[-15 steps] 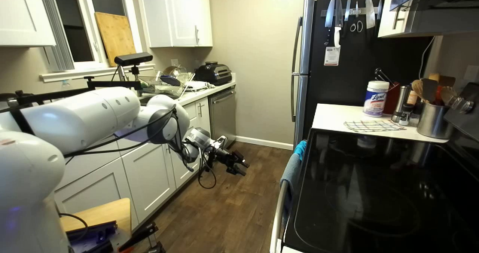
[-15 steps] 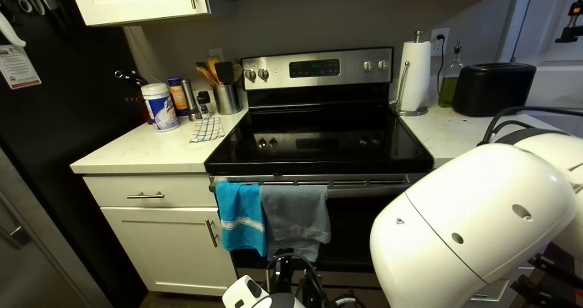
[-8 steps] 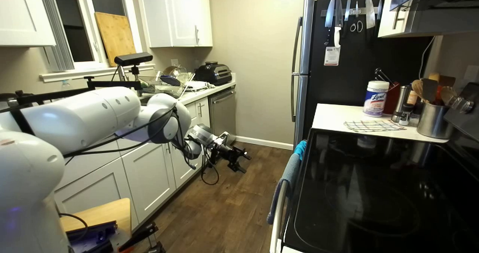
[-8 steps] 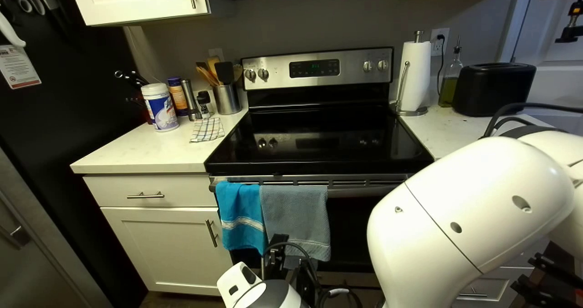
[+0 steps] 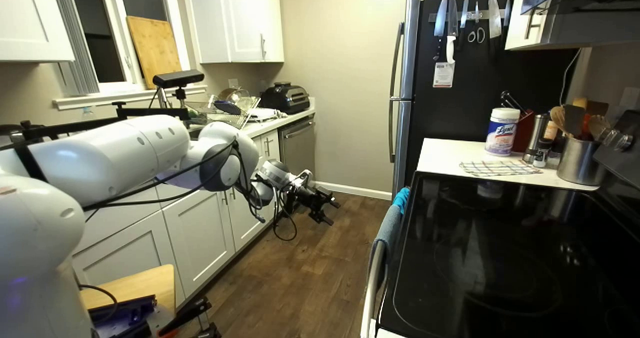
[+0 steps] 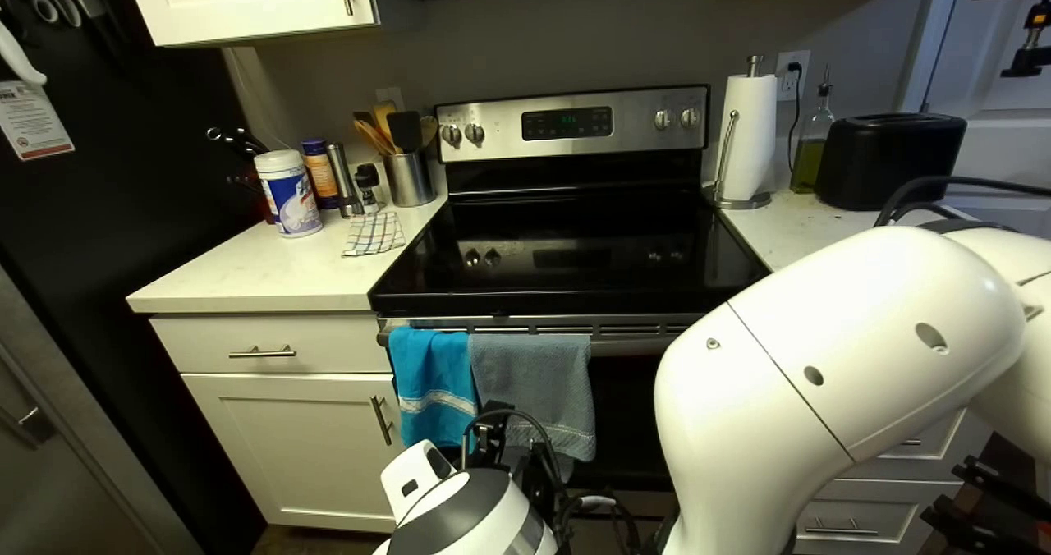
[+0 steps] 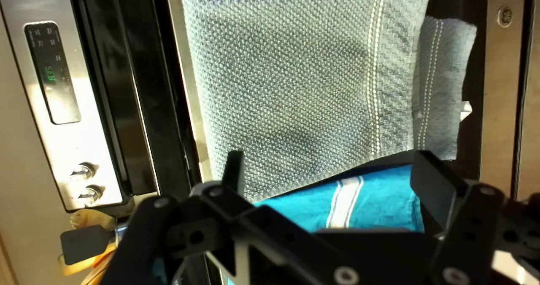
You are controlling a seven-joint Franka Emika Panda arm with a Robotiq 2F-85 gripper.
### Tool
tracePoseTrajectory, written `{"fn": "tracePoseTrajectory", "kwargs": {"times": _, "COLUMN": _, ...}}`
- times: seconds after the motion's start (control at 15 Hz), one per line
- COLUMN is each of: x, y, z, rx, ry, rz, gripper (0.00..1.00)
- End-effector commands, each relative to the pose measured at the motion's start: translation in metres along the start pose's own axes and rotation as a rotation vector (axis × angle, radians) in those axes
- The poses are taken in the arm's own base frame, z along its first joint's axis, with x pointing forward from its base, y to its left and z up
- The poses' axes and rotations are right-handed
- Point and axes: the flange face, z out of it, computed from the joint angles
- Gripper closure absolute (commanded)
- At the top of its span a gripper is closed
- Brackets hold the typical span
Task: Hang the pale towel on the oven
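Observation:
The pale towel point(image 6: 534, 382), grey-blue in this light, hangs draped over the bar handle point(image 6: 640, 345) of the black oven point(image 6: 566, 263). Its front layer falls fairly flat, and a longer rear layer shows below the hem in the wrist view, where the pale towel point(image 7: 287, 74) fills the upper middle. Over the floor in front of the oven, my gripper point(image 5: 332, 212) stands apart from the cloth. Both fingers of the gripper point(image 7: 329, 160) are spread wide with nothing between them. In an exterior view the arm partly hides the towel's lower edge.
A bright blue towel point(image 6: 431, 382) with a white stripe hangs on the same handle, beside the pale one. White cabinets point(image 5: 200, 228) stand close behind the arm, across from the oven. The refrigerator point(image 5: 480, 93) bounds the far end of the oven side.
My gripper has opened wider and risen a little. The pale towel's front layer, bunched at first, swung outward from the oven, then settled back and now hangs flatter.

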Motion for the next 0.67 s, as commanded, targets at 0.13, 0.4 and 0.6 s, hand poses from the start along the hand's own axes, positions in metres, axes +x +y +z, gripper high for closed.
{"fn": "tracePoseTrajectory", "kwargs": {"times": 0.13, "x": 0.010, "y": 0.019, "z": -0.018, "rx": 0.025, "ry": -0.012, "rz": 0.010, "gripper": 0.00}}
{"fn": "tracePoseTrajectory", "kwargs": {"times": 0.4, "x": 0.018, "y": 0.027, "z": -0.023, "rx": 0.027, "ry": -0.009, "rz": 0.030, "gripper": 0.00}}
{"fn": "tracePoseTrajectory", "kwargs": {"times": 0.6, "x": 0.022, "y": 0.034, "z": -0.027, "rx": 0.031, "ry": -0.007, "rz": 0.045, "gripper": 0.00}}
